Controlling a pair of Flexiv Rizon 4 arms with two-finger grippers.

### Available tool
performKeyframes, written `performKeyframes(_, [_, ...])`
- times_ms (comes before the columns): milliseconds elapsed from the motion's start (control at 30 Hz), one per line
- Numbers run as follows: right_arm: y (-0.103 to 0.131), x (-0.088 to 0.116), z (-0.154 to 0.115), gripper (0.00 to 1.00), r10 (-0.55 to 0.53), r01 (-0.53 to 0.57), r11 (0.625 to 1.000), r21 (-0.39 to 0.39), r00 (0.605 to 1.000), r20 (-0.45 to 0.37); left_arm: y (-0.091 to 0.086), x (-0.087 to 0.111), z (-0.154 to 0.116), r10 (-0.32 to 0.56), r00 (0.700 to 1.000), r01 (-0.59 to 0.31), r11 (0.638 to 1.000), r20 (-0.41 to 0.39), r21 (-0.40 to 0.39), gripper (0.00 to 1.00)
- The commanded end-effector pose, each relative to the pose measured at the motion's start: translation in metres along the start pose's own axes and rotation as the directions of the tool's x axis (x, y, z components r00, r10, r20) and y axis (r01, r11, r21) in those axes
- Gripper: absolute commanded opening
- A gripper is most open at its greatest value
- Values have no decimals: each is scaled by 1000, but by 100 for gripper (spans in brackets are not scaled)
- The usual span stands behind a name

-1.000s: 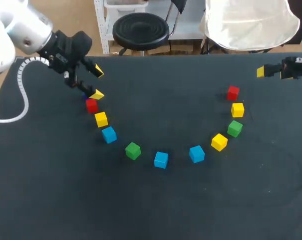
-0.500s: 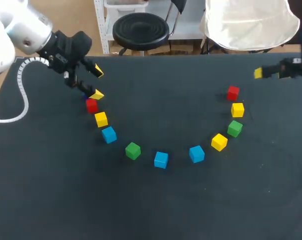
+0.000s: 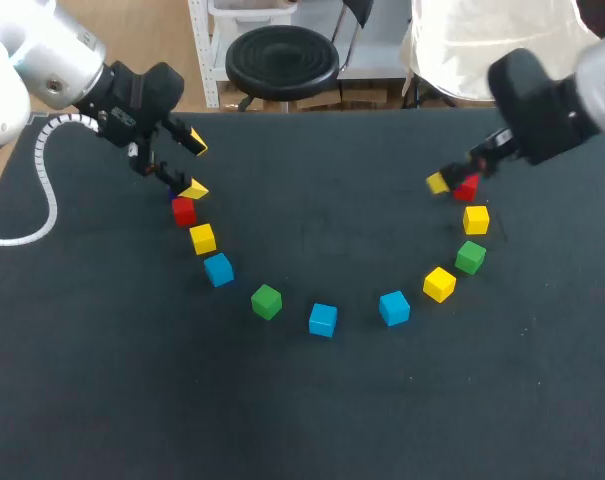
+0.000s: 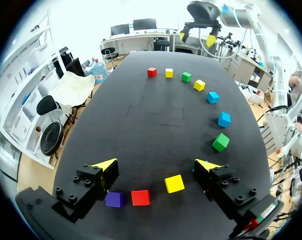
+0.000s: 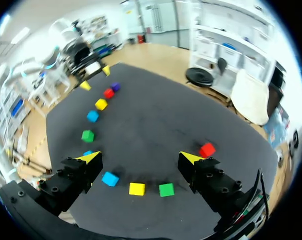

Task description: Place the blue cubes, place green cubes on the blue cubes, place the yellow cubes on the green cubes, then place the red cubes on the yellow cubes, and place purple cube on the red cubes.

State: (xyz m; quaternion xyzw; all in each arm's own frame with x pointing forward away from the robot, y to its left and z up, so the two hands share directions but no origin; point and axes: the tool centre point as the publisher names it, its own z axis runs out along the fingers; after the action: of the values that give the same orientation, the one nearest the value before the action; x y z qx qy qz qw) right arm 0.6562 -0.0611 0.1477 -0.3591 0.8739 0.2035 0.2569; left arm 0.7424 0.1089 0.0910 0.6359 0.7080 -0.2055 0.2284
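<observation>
Blue cubes (image 3: 219,269) (image 3: 323,319) (image 3: 394,308) sit low in an arc of loose cubes on the table (image 3: 312,420), from about 7 to 5 o'clock in the head view. Green cubes (image 3: 267,301) (image 3: 470,257) lie at roughly 7 and 4 o'clock. Yellow cubes (image 3: 203,238) (image 3: 439,284) (image 3: 476,219) lie at 8, 4 and 3. Red cubes (image 3: 184,211) (image 3: 467,187) sit near the two ends of the arc, at 9 and 2. The purple cube (image 4: 114,199) ends the arc at 10, just beside the red one and mostly hidden under the arm in the head view. Nothing is stacked yet.

The left gripper (image 3: 195,166) hovers at 10 o'clock over the purple/red end, fingers spread and holding nothing. The right gripper (image 5: 140,159) is at 2 o'clock, released too. One of its yellow tips is just beside the red cube there, and the cube is outside the gap, not between the fingers.

Handling, as a judgement: the cubes look small, rigid and light, with flat, smooth faces, so they are not fragile. Take hold on two opposite side faces, low and centred, leaving the top face free. A pinch across corners would likely twist or squirt the cube out. Neighbours sit near each other along the arc, so the fingers should drop across the arc line rather than along it. Stacks will tip easily if a cube is set down off-centre.
</observation>
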Motion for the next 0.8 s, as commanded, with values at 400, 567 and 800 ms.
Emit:
performKeyframes(400, [3,-11,18,100,-255,214,930,-298,961,-104,-1,0,0,1,1000,-1,1000,0,-2,100])
performKeyframes(567, [3,-11,18,100,-255,214,930,-298,961,-104,-1,0,0,1,1000,-1,1000,0,-2,100])
performKeyframes(800, [56,-21,26,100,-403,378,888,-261,914,-49,-1,0,0,1,1000,-1,1000,0,-2,100])
